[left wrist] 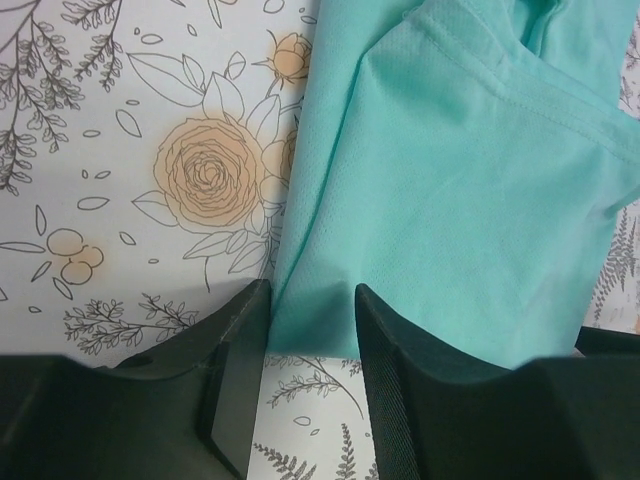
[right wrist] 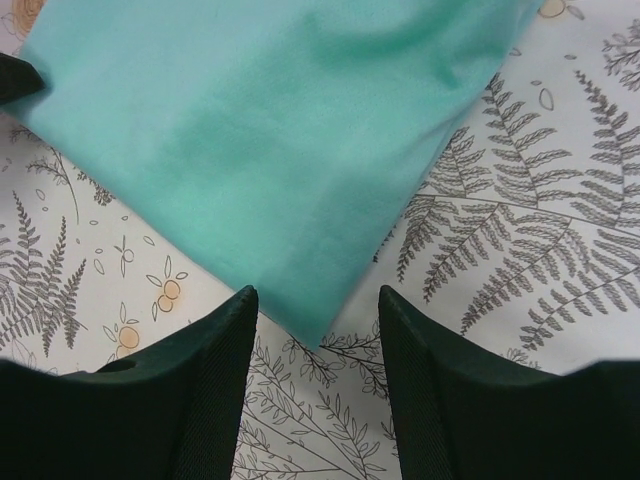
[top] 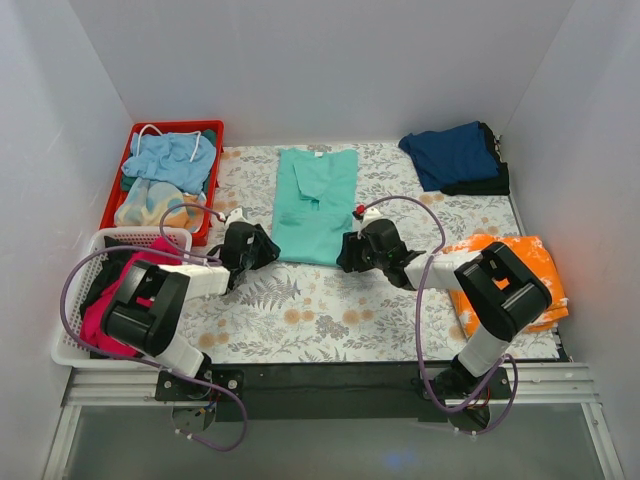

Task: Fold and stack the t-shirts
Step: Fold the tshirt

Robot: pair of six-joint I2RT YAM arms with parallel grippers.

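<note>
The teal-green t-shirt [top: 315, 205] lies flat on the flowered tablecloth, folded into a long strip, collar at the far end. My left gripper [top: 268, 250] is at its near left corner. In the left wrist view the gripper [left wrist: 312, 320] is open, with the shirt's [left wrist: 450, 180] corner lying between the jaws. My right gripper [top: 346, 254] is at the near right corner. In the right wrist view it [right wrist: 318, 315] is open, with the tip of the shirt's [right wrist: 270, 140] corner just between the fingertips. A navy t-shirt [top: 452, 155] lies folded at the back right.
An orange-and-white mottled shirt [top: 525, 262] lies at the right edge under my right arm. A white basket [top: 75, 335] at the front left holds a magenta shirt [top: 118, 290]. A red bin [top: 120, 180] at the back left holds light blue clothes. White walls enclose the table.
</note>
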